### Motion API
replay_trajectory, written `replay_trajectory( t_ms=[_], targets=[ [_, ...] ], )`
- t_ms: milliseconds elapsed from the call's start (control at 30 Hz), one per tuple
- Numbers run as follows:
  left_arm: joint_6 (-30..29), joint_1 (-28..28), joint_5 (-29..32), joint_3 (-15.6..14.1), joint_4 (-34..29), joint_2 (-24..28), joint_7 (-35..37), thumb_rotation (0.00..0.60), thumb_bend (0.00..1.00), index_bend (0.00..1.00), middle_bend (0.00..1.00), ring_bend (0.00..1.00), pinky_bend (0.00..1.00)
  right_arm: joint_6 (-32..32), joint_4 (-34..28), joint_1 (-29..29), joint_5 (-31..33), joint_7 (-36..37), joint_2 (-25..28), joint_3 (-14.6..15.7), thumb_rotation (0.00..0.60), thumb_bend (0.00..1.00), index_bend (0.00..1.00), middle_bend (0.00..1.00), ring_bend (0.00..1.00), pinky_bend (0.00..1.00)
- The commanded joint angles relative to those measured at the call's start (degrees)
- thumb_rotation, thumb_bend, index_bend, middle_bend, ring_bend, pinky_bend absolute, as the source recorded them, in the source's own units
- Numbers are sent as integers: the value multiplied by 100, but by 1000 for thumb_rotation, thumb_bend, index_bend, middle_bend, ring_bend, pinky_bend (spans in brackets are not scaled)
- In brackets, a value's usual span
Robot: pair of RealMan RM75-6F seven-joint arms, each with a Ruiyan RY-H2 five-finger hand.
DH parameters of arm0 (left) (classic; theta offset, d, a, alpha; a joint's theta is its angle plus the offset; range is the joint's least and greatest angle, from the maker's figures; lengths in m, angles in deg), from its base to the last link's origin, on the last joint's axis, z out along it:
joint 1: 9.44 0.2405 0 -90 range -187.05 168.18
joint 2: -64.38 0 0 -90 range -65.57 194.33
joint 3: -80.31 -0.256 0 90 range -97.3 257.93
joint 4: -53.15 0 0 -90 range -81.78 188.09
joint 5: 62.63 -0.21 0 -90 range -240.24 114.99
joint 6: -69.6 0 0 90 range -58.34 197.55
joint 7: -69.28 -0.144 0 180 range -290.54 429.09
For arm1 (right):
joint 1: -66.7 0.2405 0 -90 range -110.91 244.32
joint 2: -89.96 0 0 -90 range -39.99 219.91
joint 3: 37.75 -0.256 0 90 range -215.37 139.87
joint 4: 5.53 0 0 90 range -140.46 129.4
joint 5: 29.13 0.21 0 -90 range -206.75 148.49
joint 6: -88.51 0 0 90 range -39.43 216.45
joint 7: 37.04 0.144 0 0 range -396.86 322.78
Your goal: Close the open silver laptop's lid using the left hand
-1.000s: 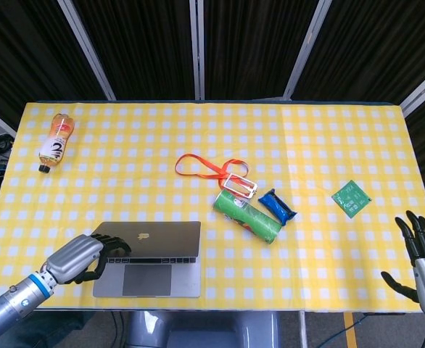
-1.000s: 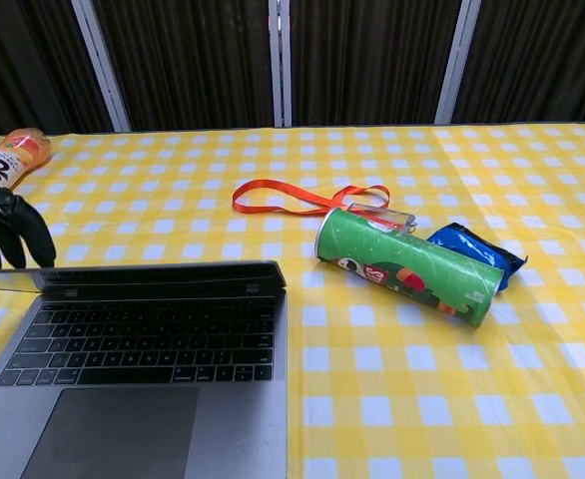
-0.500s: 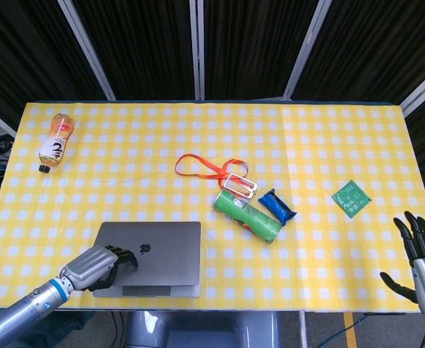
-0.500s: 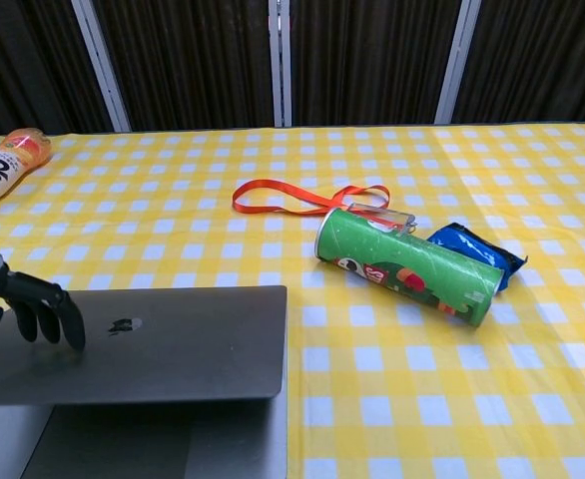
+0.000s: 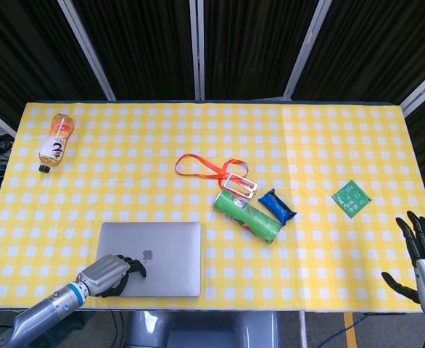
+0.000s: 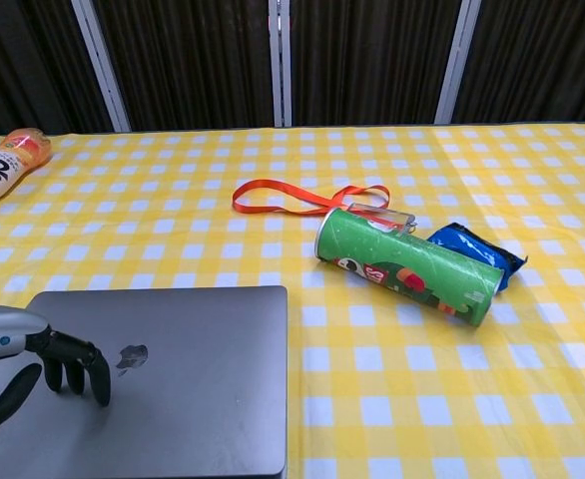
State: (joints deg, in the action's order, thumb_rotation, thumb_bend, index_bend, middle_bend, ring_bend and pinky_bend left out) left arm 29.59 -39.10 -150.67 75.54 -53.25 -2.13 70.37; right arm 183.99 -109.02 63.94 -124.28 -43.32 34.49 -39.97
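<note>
The silver laptop [image 5: 158, 246] [image 6: 188, 379] lies flat with its lid down at the table's near left edge. My left hand [image 5: 112, 273] [image 6: 43, 364] rests on the lid's left part, its dark fingertips touching the metal beside the logo. It holds nothing, and its thumb is over the lid's left part. My right hand [image 5: 424, 257] stays off the table's near right corner, fingers spread and empty. The chest view does not show the right hand.
A green tube can [image 5: 246, 216] [image 6: 407, 266] lies right of the laptop, with a blue packet [image 5: 277, 206] [image 6: 477, 251] beside it. An orange lanyard [image 5: 212, 168] [image 6: 302, 198] lies behind. A drink bottle [image 5: 56, 140] [image 6: 5, 166] rests far left; a green card [image 5: 351, 198] sits right.
The laptop lid has dropped from partly raised to fully flat. My left hand followed it down and toward the near edge. The right hand has barely moved.
</note>
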Motion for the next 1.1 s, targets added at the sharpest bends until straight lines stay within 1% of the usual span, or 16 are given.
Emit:
replay_trajectory(
  t_ms=[33, 267, 367, 500, 567, 600, 633, 667, 700, 733, 767, 800, 833, 900, 1000, 1100],
  targets=[
    [44, -29, 117, -30, 20, -51, -60, 600, 1000, 305, 252, 262, 287, -8, -3, 2, 5, 5, 2, 0, 600, 0, 19, 0, 0, 0],
    [91, -73, 289, -97, 61, -85, -86, 600, 1000, 307, 252, 262, 281, -13, -6, 4, -3, 9, 5, 4, 600, 0, 19, 0, 0, 0],
    [-45, -57, 231, -88, -5, -53, 34, 600, 1000, 313, 252, 262, 266, -6, -6, 1, 0, 12, 7, 0, 600, 0, 19, 0, 0, 0],
    [-684, 81, -241, -45, -264, 194, 540, 600, 1000, 313, 245, 258, 227, -21, -3, 8, 5, 15, 6, -1, 600, 0, 19, 0, 0, 0],
    [-1118, 182, -528, -23, -362, 365, 754, 600, 990, 299, 213, 218, 165, -30, -1, 11, 8, 13, 4, 0, 600, 0, 19, 0, 0, 0],
    [-1470, 280, -727, -13, -409, 498, 868, 600, 958, 280, 183, 176, 122, -34, -2, 14, 7, 13, 4, 0, 600, 0, 19, 0, 0, 0],
    [-1614, 321, -783, 4, -417, 546, 882, 600, 844, 220, 117, 101, 61, -34, -3, 14, 5, 12, 4, 0, 600, 0, 19, 0, 0, 0],
    [-1949, 437, -860, 54, -417, 641, 841, 600, 644, 132, 55, 39, 18, -32, -3, 13, 3, 11, 5, 0, 600, 0, 19, 0, 0, 0],
    [-2244, 564, -890, 89, -410, 706, 733, 600, 485, 78, 22, 11, 2, -28, -5, 13, -3, 11, 5, 1, 600, 0, 19, 0, 0, 0],
    [-2679, 798, -791, 163, -413, 790, 402, 600, 260, 18, 0, 0, 0, -20, -7, 9, -11, 11, 6, 3, 600, 0, 19, 0, 0, 0],
    [-2901, 937, -685, 205, -447, 801, 147, 600, 107, 0, 0, 0, 0, -16, -8, 7, -15, 10, 7, 3, 600, 0, 19, 0, 0, 0],
    [-3155, 1087, -542, 271, -476, 801, -152, 600, 31, 0, 0, 0, 0, -13, -8, 6, -17, 9, 7, 3, 600, 0, 19, 0, 0, 0],
    [-3514, 1296, -360, 355, -529, 762, -570, 600, 9, 0, 0, 0, 0, -8, -7, 4, -20, 11, 7, 5, 600, 0, 19, 0, 0, 0],
    [-3989, 1584, -136, 429, -571, 694, -1041, 600, 0, 0, 0, 0, 0, -11, -3, 5, -16, 14, 7, 3, 600, 0, 19, 0, 0, 0],
    [-4418, 1895, 129, 453, -518, 644, -1251, 600, 0, 0, 0, 0, 0, -7, 6, 7, -20, 33, 9, 0, 600, 0, 19, 0, 0, 0],
    [-4638, 2089, 230, 428, -354, 598, -1237, 600, 0, 0, 0, 0, 0, -3, 17, 6, -27, 33, 7, 1, 600, 0, 19, 0, 0, 0]
  ],
)
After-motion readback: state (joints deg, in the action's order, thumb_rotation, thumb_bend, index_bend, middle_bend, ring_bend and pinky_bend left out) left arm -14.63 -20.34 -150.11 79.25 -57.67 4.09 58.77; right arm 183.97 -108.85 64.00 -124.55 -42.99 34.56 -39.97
